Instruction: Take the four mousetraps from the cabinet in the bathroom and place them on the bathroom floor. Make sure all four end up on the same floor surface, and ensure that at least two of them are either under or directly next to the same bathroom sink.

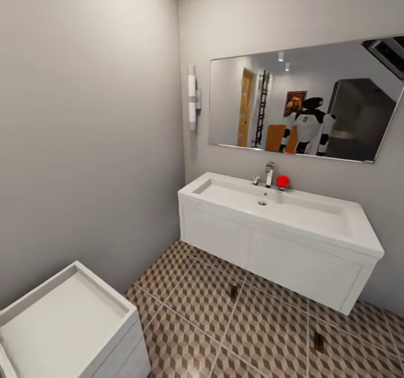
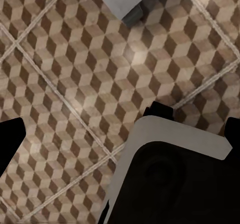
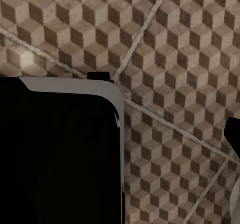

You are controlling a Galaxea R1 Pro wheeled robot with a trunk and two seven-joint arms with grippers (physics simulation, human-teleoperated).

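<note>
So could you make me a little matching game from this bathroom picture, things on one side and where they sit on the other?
Things:
1. red ball
2. mirror
3. mousetrap
4. wall light

Places:
A. on the tiled floor, just in front of the sink
B. on the sink top, beside the tap
C. on the wall, left of the mirror
D. on the wall above the sink

Pairs: 1-B, 2-D, 3-A, 4-C

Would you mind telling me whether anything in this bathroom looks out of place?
A red ball sits on the sink beside the faucet, and two small dark mousetraps lie on the tiled floor.
</note>
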